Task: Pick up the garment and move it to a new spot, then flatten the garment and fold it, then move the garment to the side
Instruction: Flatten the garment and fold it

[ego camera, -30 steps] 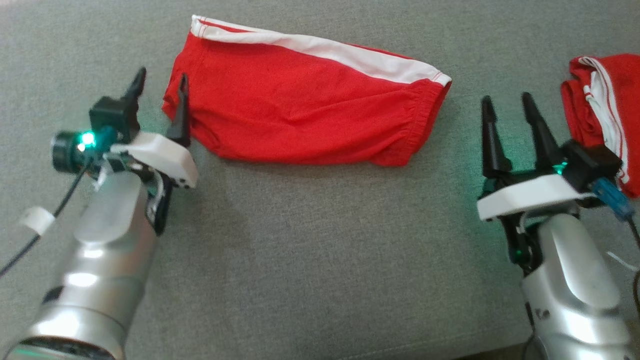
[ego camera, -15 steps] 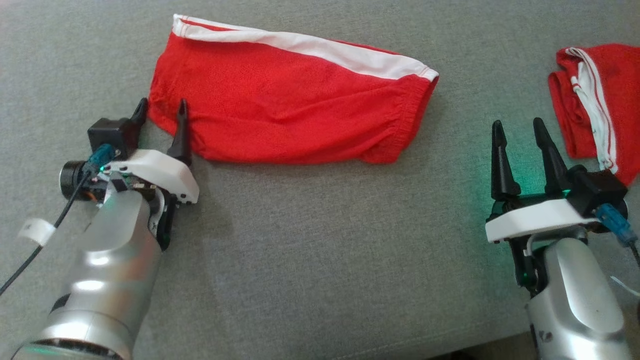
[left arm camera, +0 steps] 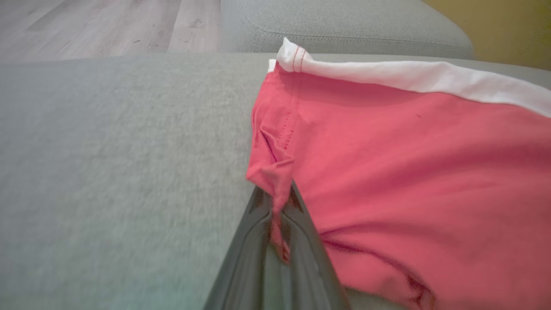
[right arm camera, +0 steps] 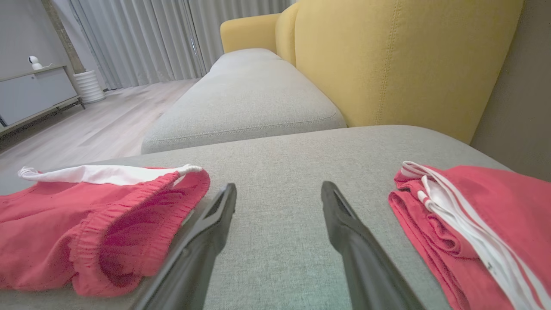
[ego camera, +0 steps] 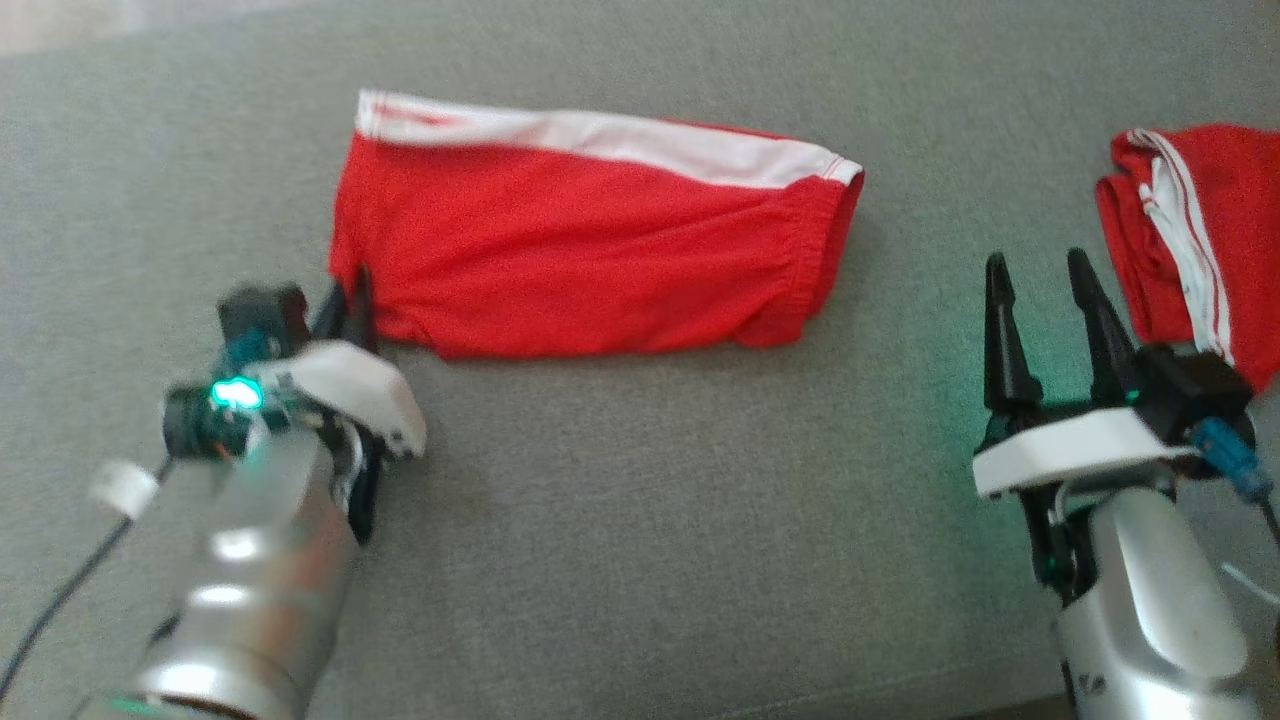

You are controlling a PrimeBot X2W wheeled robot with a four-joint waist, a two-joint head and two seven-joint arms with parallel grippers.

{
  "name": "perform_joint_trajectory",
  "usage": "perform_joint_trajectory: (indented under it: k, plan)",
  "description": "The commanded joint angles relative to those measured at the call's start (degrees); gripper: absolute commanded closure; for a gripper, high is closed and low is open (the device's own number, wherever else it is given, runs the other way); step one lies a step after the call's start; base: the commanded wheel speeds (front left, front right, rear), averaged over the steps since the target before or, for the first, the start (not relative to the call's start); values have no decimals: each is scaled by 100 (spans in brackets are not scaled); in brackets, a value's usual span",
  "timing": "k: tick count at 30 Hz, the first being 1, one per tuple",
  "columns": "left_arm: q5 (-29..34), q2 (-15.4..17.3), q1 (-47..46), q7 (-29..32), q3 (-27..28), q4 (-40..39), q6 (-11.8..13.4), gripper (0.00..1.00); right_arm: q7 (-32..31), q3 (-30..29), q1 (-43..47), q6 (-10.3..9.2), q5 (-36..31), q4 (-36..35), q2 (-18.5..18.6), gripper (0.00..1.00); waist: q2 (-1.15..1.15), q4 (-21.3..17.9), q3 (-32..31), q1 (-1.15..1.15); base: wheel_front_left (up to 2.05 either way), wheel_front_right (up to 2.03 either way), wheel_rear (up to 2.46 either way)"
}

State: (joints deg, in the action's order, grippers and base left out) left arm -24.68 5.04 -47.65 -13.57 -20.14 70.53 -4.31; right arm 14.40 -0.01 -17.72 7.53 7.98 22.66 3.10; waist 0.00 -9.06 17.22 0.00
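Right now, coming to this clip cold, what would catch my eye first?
A red garment with a white stripe lies spread across the middle of the grey cushion, its near-left corner pinched in the shut left gripper. A second red garment sits bunched at the far right, just beyond the open right gripper.

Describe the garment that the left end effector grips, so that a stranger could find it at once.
On the wide grey cushion lie two red garments. Yours is the red shorts spread flat near the middle, one corner pinched in the left end effector. Unlike the folded bundle at the right, it shows a broad white band along its far edge.
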Motion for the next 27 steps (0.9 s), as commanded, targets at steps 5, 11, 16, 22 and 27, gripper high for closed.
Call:
perform_joint_trajectory:
  k: [5, 11, 16, 22, 27]
  plan:
    - [-116, 33, 741, -134, 251, -263, 110, 100, 60, 55, 370, -4, 12, -5, -22, 0, 0, 468, -692, 0, 0, 0, 0]
    - [-14, -33, 1832, -140, 432, -1301, 373, 100, 60, 26, 693, -4, 79, 103, -22, 0, 0, 800, -1131, 0, 0, 0, 0]
    - [223, -77, 2631, -141, 547, -2167, 638, 100, 60, 66, 899, -4, 103, 163, -22, 0, 0, 1004, -1320, 0, 0, 0, 0]
    - [654, -107, 3215, -142, 734, -3180, 891, 0, 60, 316, 891, -4, 207, 182, -22, 0, 0, 1129, -1368, 0, 0, 0, 0]
    - [1030, -162, 3531, -142, 800, -3943, 943, 0, 60, 733, 572, -4, 384, 310, -22, 0, 0, 1329, -1290, 0, 0, 0, 0]
